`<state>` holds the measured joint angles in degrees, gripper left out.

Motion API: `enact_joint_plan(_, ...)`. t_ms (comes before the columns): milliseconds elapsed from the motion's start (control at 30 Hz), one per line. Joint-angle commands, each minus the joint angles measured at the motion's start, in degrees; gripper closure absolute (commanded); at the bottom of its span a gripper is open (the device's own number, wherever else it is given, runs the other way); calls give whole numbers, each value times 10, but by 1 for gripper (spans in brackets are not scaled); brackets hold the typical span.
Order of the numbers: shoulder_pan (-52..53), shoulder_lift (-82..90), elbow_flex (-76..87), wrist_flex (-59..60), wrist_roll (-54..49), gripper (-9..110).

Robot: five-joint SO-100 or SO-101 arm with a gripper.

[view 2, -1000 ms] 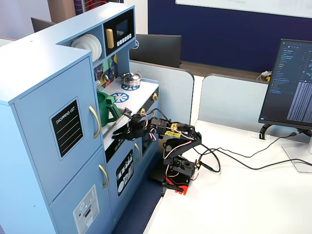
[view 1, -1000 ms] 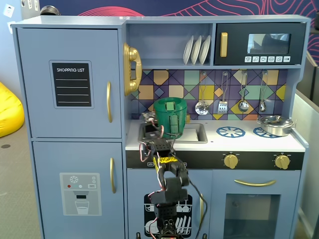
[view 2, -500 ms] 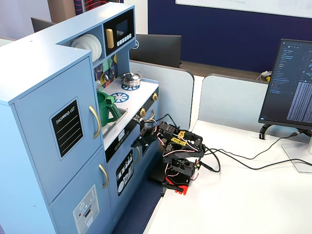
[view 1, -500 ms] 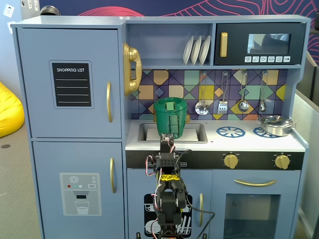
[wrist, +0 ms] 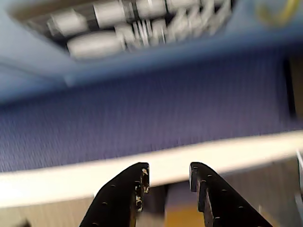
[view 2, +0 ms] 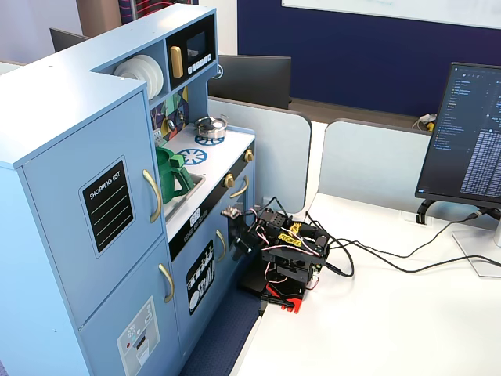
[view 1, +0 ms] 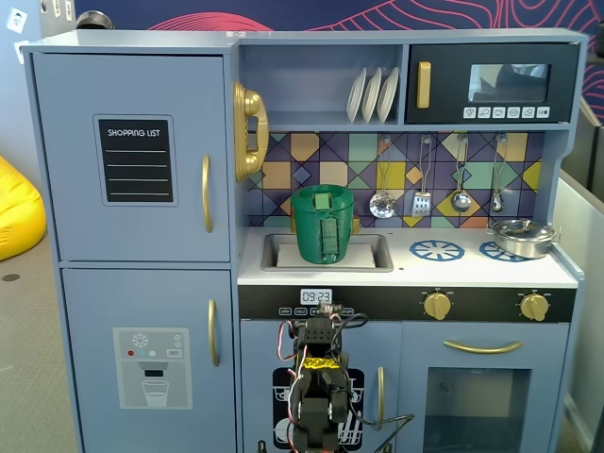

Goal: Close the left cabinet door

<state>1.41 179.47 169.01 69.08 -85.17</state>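
the left cabinet door (view 1: 132, 156) sits flush in the toy kitchen (view 1: 406, 283) at about 10 o'clock in a fixed view, gold handle (view 1: 206, 193) on its right edge. the arm (view 2: 286, 251) is folded low in front. the gripper (wrist: 166, 176) is slightly spread, holding nothing, over white table edge (wrist: 57, 177) and blue carpet.

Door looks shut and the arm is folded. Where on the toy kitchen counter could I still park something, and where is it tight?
Bare counter is scarce. One free patch is the left burner ring, between the sink and the steel pot. The sink is filled by the green watering can. The front strip above the gold knobs is narrow. The gripper hangs low, off the counter.
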Motion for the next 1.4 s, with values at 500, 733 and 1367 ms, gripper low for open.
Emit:
enact_joint_plan(500,-19,25,26,184,-56,101)
enact_joint_plan(733,-12,25,26,187,-19,98)
enact_joint_plan(1367,-12,25,26,187,-19,96)
